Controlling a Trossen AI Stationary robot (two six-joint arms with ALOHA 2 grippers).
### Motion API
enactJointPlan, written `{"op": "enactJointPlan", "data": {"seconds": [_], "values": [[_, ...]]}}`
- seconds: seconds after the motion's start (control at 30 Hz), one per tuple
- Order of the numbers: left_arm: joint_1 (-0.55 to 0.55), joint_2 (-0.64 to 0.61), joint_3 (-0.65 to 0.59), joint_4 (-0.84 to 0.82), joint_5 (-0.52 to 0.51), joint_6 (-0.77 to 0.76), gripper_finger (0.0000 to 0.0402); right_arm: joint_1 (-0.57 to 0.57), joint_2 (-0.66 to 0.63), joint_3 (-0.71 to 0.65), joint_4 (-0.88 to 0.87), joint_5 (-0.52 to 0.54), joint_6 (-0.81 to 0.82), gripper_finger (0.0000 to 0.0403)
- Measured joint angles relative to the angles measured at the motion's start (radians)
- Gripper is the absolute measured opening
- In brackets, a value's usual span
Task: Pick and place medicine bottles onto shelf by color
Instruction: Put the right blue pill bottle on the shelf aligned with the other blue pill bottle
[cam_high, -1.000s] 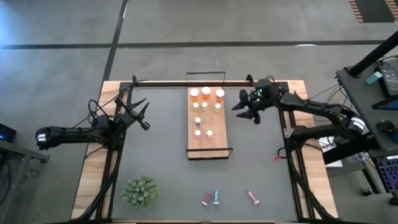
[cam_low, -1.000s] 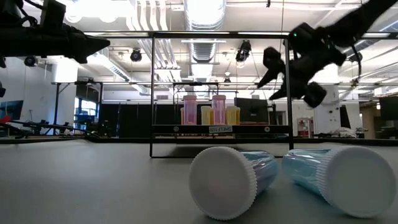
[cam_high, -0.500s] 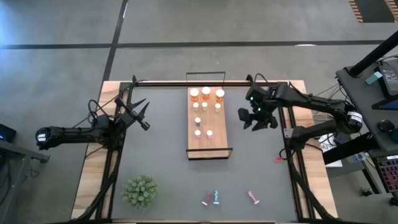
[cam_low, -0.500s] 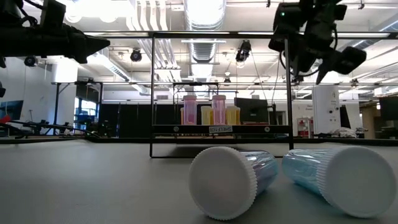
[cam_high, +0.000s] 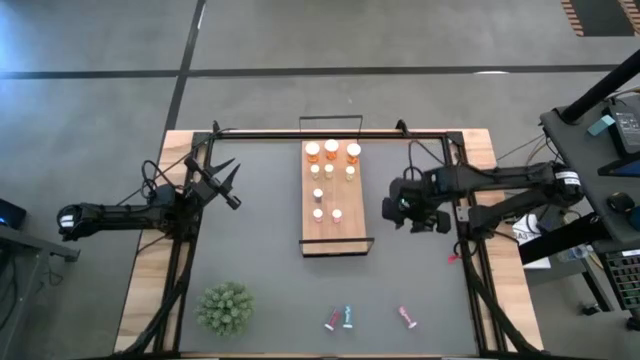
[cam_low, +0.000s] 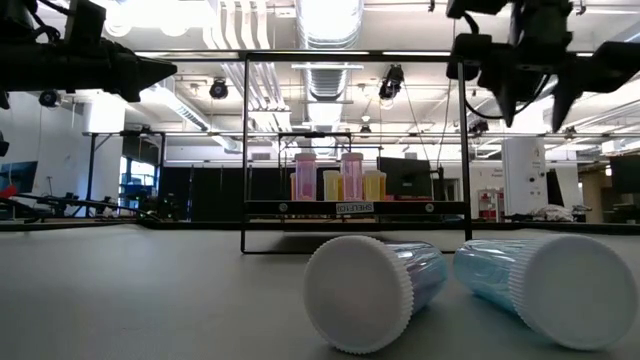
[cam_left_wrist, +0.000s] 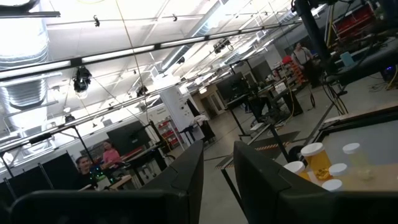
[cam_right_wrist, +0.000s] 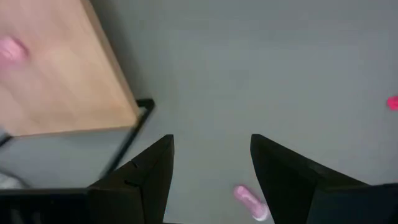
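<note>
The shelf (cam_high: 335, 225) lies in the table's middle, with several medicine bottles standing on its far half: orange ones (cam_high: 332, 149) at the far end, white-capped ones (cam_high: 318, 204) nearer. Three more bottles lie on their sides by the near edge: a pink one (cam_high: 331, 321), a teal one (cam_high: 347, 317) and another pink one (cam_high: 406, 317). My right gripper (cam_high: 410, 212) hangs open, pointing down above bare table right of the shelf, nothing between its fingers (cam_right_wrist: 152, 168). My left gripper (cam_high: 224, 181) is open, raised at the table's left.
A green spiky plant (cam_high: 226, 307) stands at the near left. The shelf's black wire frame (cam_right_wrist: 134, 134) rises at its near short end, close to my right gripper. Bare grey tabletop (cam_high: 420, 270) lies between that gripper and the lying bottles.
My right gripper has left the spot beside the shelf's far end, swung toward the table's near edge and risen a little. It has tipped from nearly level to pointing steeply down. Its finger gap looks the same. The bottles have stayed where they were.
</note>
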Motion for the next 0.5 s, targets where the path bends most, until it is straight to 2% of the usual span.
{"op": "enactJointPlan", "data": {"seconds": [0.1, 0.33, 0.5], "values": [[0.0, 0.0, 0.0, 0.0, 0.0, 0.0, 0.0072, 0.07, 0.02, 0.0, 0.0, 0.032, 0.069, 0.0203], [0.0, 0.0, 0.0, 0.0, 0.0, 0.0, 0.0072, 0.219, 0.03, -0.001, -0.052, 0.176, 0.369, 0.0203], [0.0, 0.0, 0.0, 0.0, 0.0, 0.0, 0.0072, 0.251, 0.02, 0.005, -0.056, 0.208, 0.429, 0.0203]]}}
